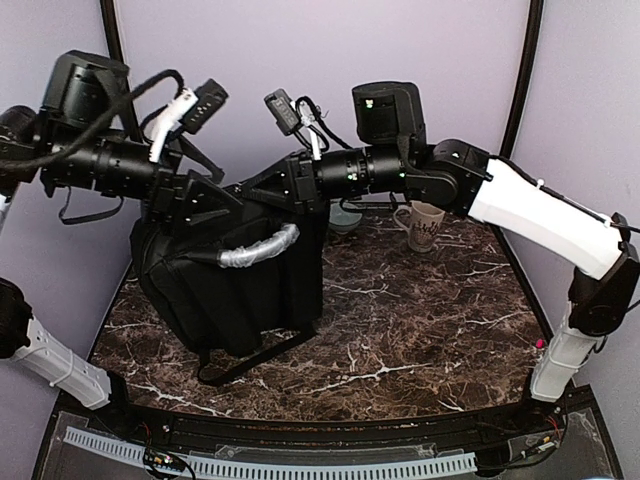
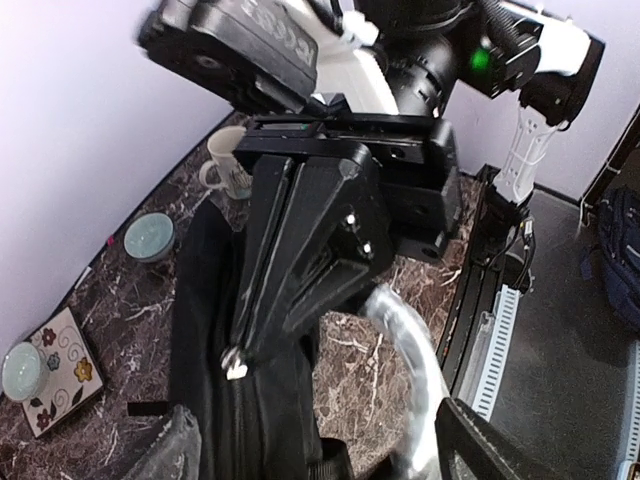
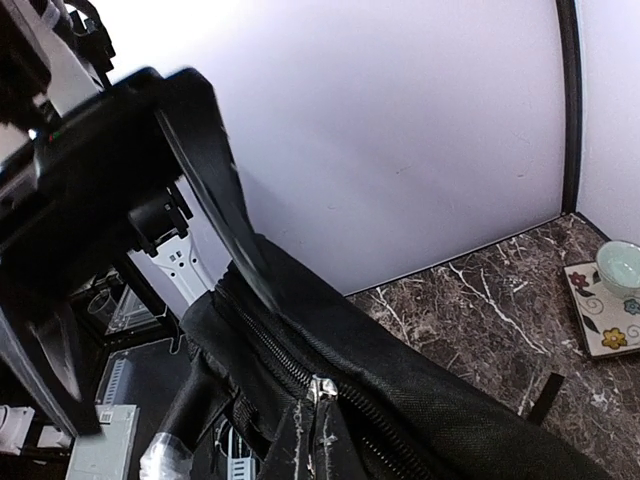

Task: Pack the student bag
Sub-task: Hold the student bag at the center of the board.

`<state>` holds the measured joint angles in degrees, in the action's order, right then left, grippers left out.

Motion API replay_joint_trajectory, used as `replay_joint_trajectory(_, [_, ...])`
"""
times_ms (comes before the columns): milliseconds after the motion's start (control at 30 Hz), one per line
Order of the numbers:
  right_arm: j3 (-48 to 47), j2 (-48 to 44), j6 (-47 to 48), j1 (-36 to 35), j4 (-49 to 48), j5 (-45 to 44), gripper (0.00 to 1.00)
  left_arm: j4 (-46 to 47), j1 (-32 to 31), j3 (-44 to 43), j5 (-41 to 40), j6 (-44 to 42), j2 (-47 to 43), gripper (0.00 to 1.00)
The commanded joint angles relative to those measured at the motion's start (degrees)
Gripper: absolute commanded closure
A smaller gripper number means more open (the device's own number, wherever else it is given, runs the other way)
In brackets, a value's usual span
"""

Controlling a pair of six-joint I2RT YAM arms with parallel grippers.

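Black fabric marks out the student bag (image 1: 240,290), which stands upright on its lower edge at the left-middle of the table (image 1: 430,320). Its grey-white handle (image 1: 258,247) curves across the upper face, and a strap (image 1: 250,358) trails toward the arm bases. The right gripper (image 2: 238,345) is pinched tight on the zip pull (image 2: 235,362) at the bag's top, likely so the zip can be drawn and the bag opened for packing. How far the zip is open cannot be told.

The left gripper (image 2: 330,440) hangs just beside it above the bag, jaws spread wide and holding nothing, with the handle running below them. It seems placed to steady the bag while the other arm pulls.

Behind the bag stand a mug (image 1: 422,225) and a pale bowl (image 1: 348,220). Farther left lie a flowered tile (image 2: 55,370) and a second small bowl (image 2: 20,368).

The tabletop is dark brown marble pattern veined in white, enclosed by plain lilac walls (image 1: 330,50) with black corner posts.
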<state>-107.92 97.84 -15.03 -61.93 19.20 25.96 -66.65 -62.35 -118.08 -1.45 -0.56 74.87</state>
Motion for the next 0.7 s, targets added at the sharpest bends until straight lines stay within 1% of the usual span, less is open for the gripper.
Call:
replay_joint_trajectory(0, [-2.56, 1.13, 0.73, -1.26, -5.91, 2.33, 1.00, -4.20, 0.30, -2.44, -2.32, -0.33, 2.80, 0.20])
replay_joint_trajectory(67, [-1.60, 0.98, 0.42, -1.20, -7.17, 2.31, 1.00, -5.55, 0.30, -2.11, -4.60, -1.63, 3.89, 0.24])
replay_joint_trajectory(233, [-0.45, 0.38, 0.90, -1.26, -7.53, 1.77, 1.00, -8.19, 0.30, -2.52, -7.73, -4.32, 6.76, 0.43])
replay_joint_trajectory(300, [-0.37, 0.19, 1.64, -1.14, -6.99, 1.01, 1.00, -8.25, 0.31, -2.74, -9.10, -4.51, 6.91, 0.47])
replay_joint_trajectory(400, [0.40, -0.70, 2.39, -0.96, -6.64, -0.24, 1.00, -9.28, 0.30, -2.95, -10.89, -4.46, 5.96, 0.48])
replay_joint_trajectory(433, [0.80, -1.06, 2.49, -0.76, -6.78, -0.59, 1.00, -9.91, 0.30, -3.06, -11.28, -4.33, 5.53, 0.47])
replay_joint_trajectory(500, [1.88, -1.94, 2.46, -0.27, -7.15, -1.00, 1.00, -11.98, 0.30, -3.42, -10.90, -3.35, 4.81, 0.39])
replay_joint_trajectory(533, [2.38, -2.29, 2.44, -0.09, -7.28, -1.17, 1.00, -13.18, 0.30, -3.42, -10.75, -3.01, 4.62, 0.37])
replay_joint_trajectory(600, [3.38, -3.05, 2.54, 0.38, -7.50, -1.40, 1.00, -15.86, 0.30, -2.18, -11.74, -1.98, 4.46, 0.36])
replay_joint_trajectory(667, [4.11, -3.58, 2.59, 0.78, -7.71, -1.31, 1.00, -16.43, 0.30, 0.40, -12.39, -1.65, 4.05, 0.36])
